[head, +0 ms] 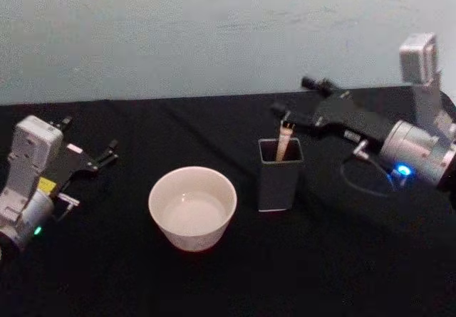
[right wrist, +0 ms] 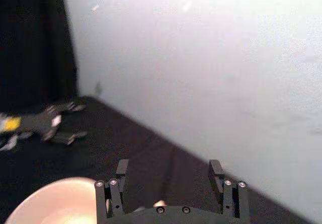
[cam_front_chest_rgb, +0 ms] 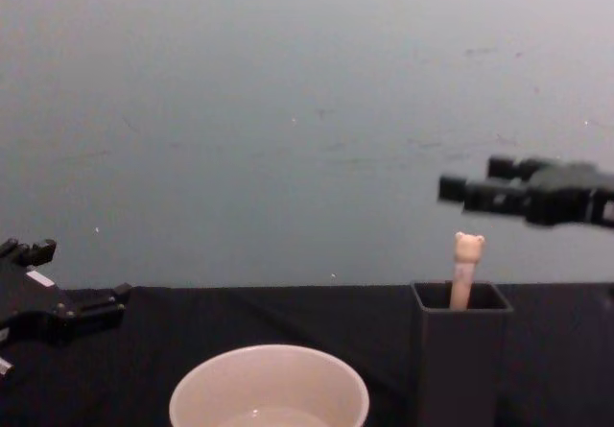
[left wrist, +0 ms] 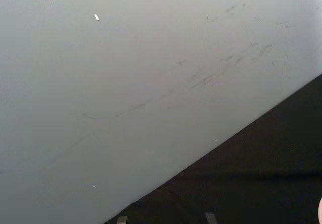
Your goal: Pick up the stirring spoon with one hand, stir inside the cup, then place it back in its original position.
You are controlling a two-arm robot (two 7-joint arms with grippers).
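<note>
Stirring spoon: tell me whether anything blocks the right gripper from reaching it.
Nothing visible does. The stirring spoon stands in the dark holder, its bear head clear above the rim. The right gripper, fingers open, hovers just above and slightly behind the handle, with open air between them. The cup sits to the holder's left.

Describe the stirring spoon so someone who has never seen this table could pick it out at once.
On the black-covered table, look right of the wide cream-white cup to the dark grey square-sided holder. The stirring spoon stands upright inside it, below the open right pincer. It is the only slender thing here, with a beige handle topped by a small bear head.
</note>
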